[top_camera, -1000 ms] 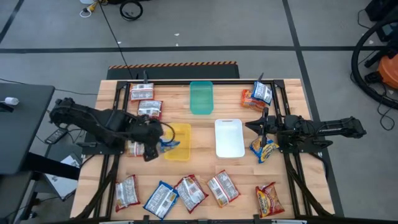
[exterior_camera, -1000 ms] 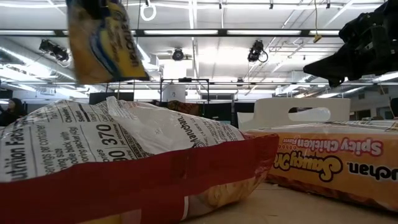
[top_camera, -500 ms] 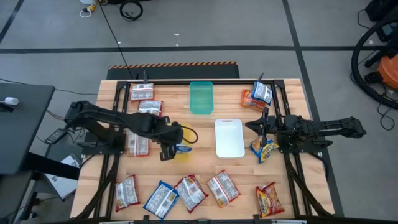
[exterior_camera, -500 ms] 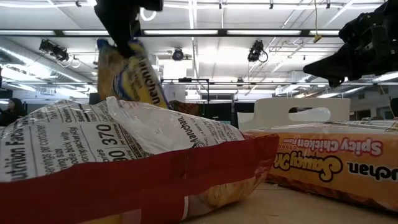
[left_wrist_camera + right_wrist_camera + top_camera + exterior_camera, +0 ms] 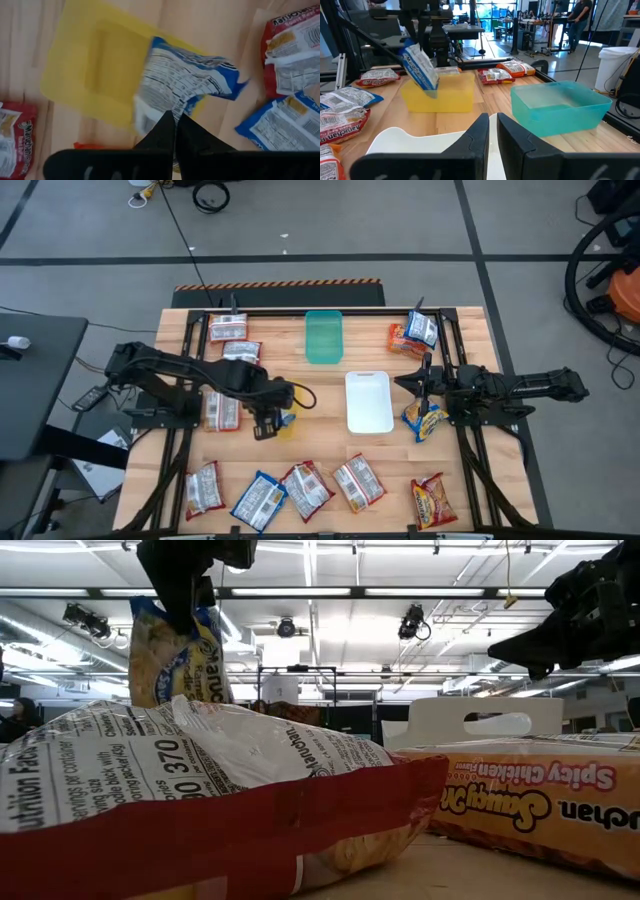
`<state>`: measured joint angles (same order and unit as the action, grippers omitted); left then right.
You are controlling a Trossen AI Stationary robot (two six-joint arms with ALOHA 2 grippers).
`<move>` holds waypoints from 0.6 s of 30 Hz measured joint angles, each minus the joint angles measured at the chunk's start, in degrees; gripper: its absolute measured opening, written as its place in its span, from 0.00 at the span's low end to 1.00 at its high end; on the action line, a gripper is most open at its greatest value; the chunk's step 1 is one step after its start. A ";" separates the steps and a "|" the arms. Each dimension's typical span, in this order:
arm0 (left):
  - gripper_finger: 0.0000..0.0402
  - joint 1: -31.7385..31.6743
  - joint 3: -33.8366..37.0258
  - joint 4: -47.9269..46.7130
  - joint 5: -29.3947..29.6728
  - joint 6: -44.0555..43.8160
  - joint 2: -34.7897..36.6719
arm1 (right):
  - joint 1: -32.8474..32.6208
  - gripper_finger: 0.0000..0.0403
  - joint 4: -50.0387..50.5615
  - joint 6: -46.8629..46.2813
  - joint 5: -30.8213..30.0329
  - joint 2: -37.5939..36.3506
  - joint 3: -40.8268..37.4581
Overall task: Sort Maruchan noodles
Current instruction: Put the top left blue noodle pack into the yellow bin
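A blue-and-yellow Maruchan packet hangs over the yellow tray at the table's middle left. My left gripper is shut on it. The left wrist view shows its printed back above the yellow tray. In the low view it dangles under the left gripper. In the right wrist view the packet's lower end is at the tray's rim; whether it touches, I cannot tell. My right gripper waits slightly open at the table's right, level, pointing at the white tray. My left gripper pinches the packet between its two fingers at the crinkled upper end, the end that is topmost in the low view. The fingers come from above, pointing steeply down. The packet hangs tilted below them, lifted clear of the table.
Several packets lie along the near edge, others at the far left, the far right and beside the right arm. A green tray stands at the far middle. Two packets lie right before the low camera.
My left gripper has carried the packet toward the table's right edge and down, over the yellow tray, tipping more steeply downward. The packet has come lower and swung below the fingers. Most of the move came early; it is still moving slowly.
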<state>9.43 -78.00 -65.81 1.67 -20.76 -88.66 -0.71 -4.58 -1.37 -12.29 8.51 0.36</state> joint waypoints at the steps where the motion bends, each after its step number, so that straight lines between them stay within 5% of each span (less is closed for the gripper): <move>1: 0.02 0.00 0.00 0.45 -1.00 0.14 0.00 | 0.02 0.11 -0.02 -0.01 0.00 -0.01 -0.01; 7: 0.02 0.48 0.00 2.13 -7.49 0.14 0.00 | 0.00 0.11 0.00 0.00 0.00 -0.02 -0.01; 18: 0.02 2.14 0.00 3.05 -9.30 7.93 -5.46 | 0.02 0.11 0.00 0.00 0.00 0.00 -0.02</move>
<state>11.57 -78.00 -62.76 -7.64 -12.82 -94.13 -0.69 -4.58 -1.37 -12.29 8.51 0.34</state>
